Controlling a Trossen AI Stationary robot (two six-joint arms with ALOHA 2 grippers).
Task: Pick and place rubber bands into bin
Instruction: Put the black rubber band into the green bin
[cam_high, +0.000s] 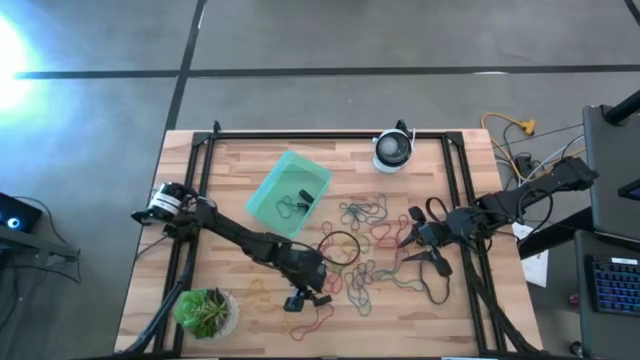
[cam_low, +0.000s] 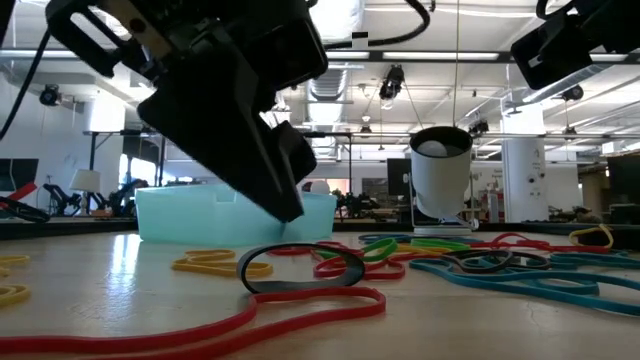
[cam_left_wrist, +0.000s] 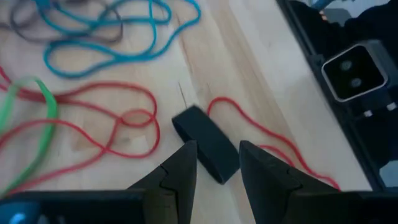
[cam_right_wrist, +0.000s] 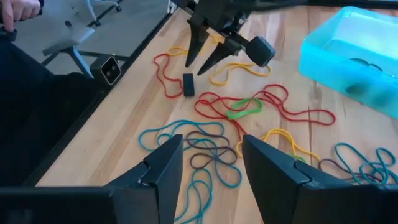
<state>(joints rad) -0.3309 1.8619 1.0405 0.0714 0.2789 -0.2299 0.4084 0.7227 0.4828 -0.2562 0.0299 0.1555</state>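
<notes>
Looking straight down, the high view places the left gripper (cam_high: 300, 299) low over the worktop (cam_high: 250, 160) near its front edge, beside the potted plant (cam_high: 205, 312) at the front-left corner. Its fingers (cam_left_wrist: 180, 171) stand apart; the left wrist view shows a short black band (cam_left_wrist: 208, 149) lying flat on the wood just ahead of them, not clamped, with red loops (cam_left_wrist: 93, 118) beside it. This black band is barely legible from above.

The right gripper (cam_high: 418, 243) hovers toward the right edge, fingers (cam_right_wrist: 165, 165) apart and empty above the rubber bands (cam_high: 365, 240), which spread across the middle of the worktop. The right wrist view also catches the left gripper (cam_right_wrist: 200, 57) farther off, poised over the same black band (cam_right_wrist: 188, 84).

The bin (cam_high: 290, 193) sits toward the rear-left, with a few dark bands inside, visible from above and in the right wrist view. The low view shows only its translucent wall (cam_low: 200, 215) and the white-and-black round device (cam_low: 440, 175) at the rear edge.
</notes>
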